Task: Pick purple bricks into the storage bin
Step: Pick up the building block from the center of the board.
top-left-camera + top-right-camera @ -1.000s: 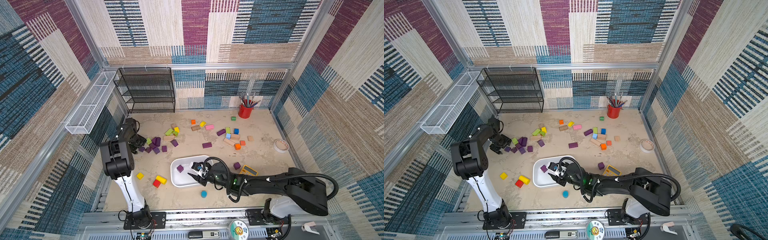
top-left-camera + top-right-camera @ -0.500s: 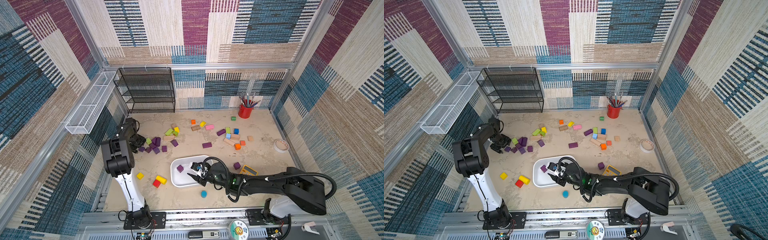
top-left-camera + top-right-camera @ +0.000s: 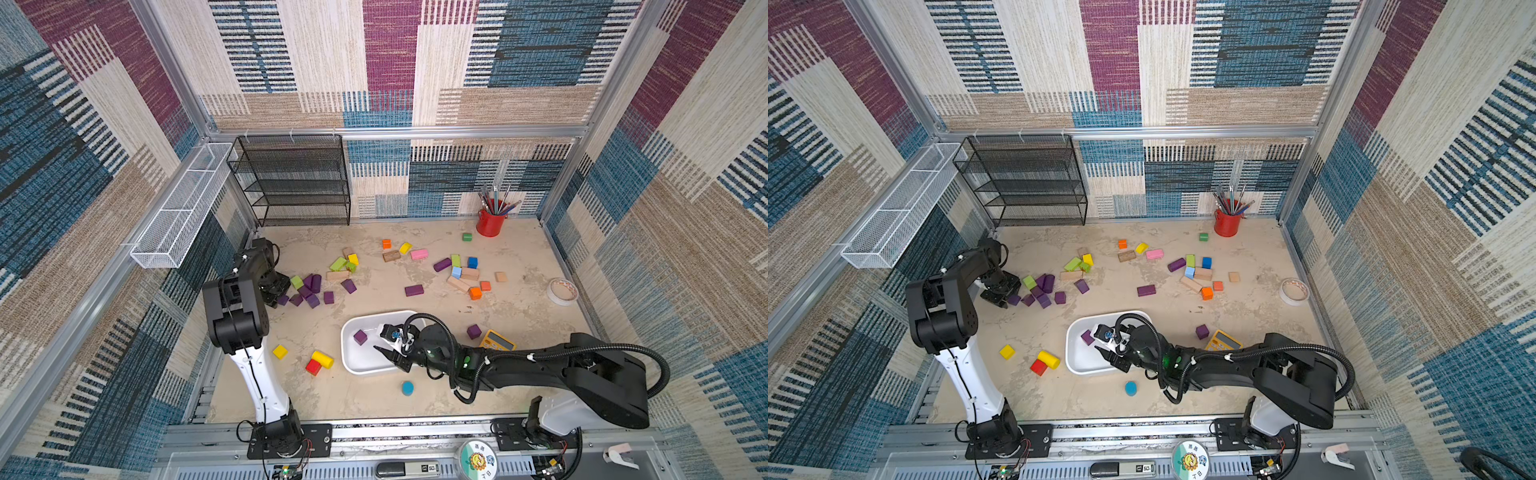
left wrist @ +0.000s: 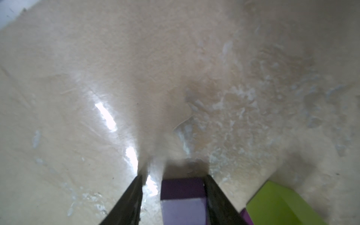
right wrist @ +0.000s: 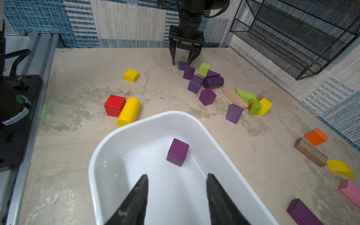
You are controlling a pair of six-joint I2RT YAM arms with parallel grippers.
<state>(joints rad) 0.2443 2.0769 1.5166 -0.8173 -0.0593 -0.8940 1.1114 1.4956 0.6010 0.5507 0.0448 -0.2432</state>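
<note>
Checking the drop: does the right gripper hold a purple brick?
No, the right gripper hangs open and empty over the storage bin.

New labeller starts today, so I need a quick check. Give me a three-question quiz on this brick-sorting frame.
1. How many small dark purple matte bricks lie inside the white glossy shallow storage bin?
2. True or false: the right gripper holds a brick.
3. The left gripper is: A) down around a purple brick; B) inside the bin; C) raised, nothing near.
Key: 1) one; 2) false, open and empty; 3) A.
</note>
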